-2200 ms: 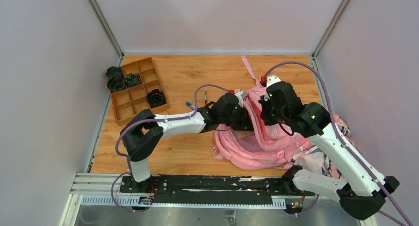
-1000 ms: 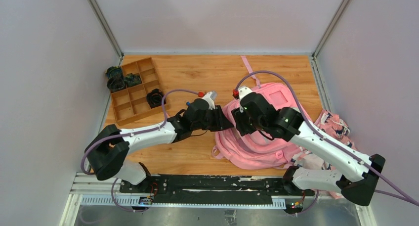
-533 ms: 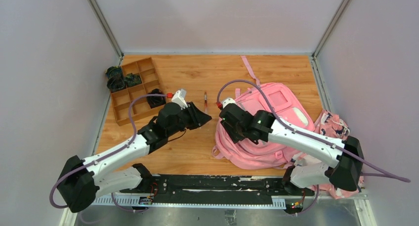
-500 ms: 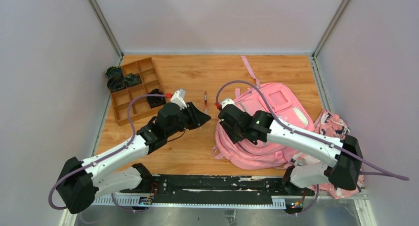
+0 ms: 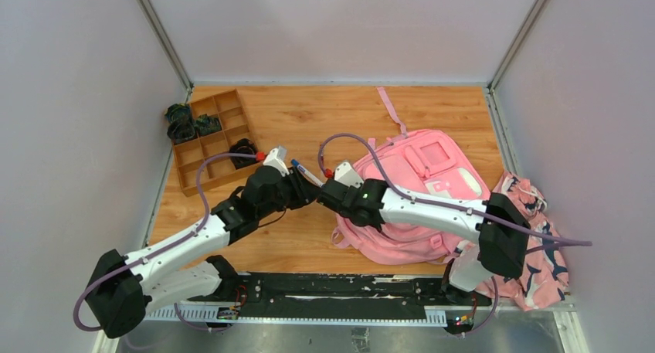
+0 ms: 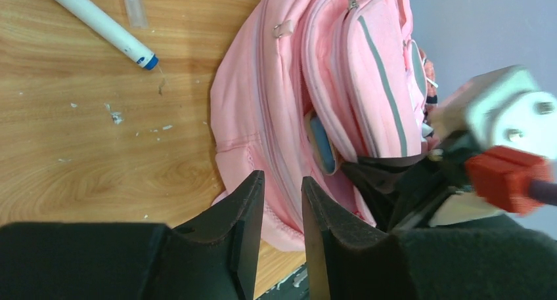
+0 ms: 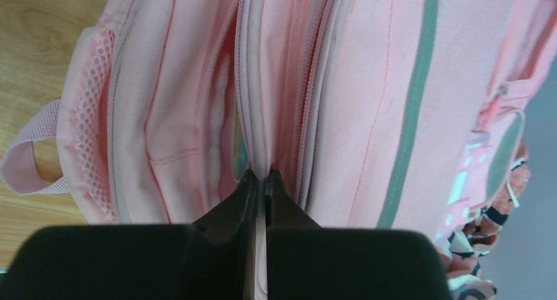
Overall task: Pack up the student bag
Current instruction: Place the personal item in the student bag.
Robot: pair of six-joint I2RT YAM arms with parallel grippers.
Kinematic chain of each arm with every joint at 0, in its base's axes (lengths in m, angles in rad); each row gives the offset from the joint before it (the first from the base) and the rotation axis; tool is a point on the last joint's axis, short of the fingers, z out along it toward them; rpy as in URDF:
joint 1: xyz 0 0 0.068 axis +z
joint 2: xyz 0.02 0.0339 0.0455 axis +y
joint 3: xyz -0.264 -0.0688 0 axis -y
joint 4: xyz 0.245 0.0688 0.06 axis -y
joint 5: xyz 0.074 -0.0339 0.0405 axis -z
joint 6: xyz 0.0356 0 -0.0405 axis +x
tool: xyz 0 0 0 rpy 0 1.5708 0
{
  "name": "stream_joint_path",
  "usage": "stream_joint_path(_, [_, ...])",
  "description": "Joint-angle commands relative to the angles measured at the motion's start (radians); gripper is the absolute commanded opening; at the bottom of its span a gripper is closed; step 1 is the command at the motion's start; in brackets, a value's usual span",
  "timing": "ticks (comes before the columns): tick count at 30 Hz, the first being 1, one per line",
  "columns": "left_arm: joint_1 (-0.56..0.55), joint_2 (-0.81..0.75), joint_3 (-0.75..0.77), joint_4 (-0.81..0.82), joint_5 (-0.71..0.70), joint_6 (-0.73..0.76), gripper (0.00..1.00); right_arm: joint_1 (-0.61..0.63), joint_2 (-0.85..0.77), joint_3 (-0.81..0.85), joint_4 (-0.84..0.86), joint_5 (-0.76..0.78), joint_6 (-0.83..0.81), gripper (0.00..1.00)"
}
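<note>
The student bag (image 5: 432, 191) is a large pink backpack lying flat on the wooden table, right of centre. Its zipper tracks and grey strip fill the right wrist view, where the student bag (image 7: 368, 83) lies just past my jaws. My right gripper (image 5: 345, 212) (image 7: 265, 177) is at the bag's left edge, shut on a thin pink zipper flap. Just left of the bag, my left gripper (image 5: 307, 192) (image 6: 283, 182) hangs open with nothing between its fingers. The student bag (image 6: 328, 83) and the right wrist show beyond those fingers.
A white marker with a blue cap (image 5: 303, 170) (image 6: 98, 24) lies on the wood left of the bag, a small clear pen (image 6: 134, 4) beside it. A wooden divided tray (image 5: 202, 156) with black cable bundles stands at the far left. A patterned cloth bundle (image 5: 544, 256) lies at the near right.
Both arms have swung left and nearer. The bag still lies on the table. My right gripper has closed on the bag's zipper flap; the left gripper has drawn back off the bag.
</note>
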Motion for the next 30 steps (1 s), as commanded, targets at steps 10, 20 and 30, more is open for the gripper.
stream_joint_path(10, [-0.159, 0.284, 0.192, 0.105, 0.084, 0.042, 0.31, -0.115, -0.398, 0.166, -0.086, 0.009, -0.057, 0.00])
stream_joint_path(20, [-0.255, 0.695, 0.448, 0.313, 0.137, -0.064, 0.33, -0.295, -0.501, 0.143, -0.066, -0.161, -0.052, 0.00])
stream_joint_path(30, [-0.259, 0.916, 0.618, 0.312, 0.193, -0.101, 0.30, -0.311, -0.526, 0.160, -0.064, -0.177, -0.056, 0.00])
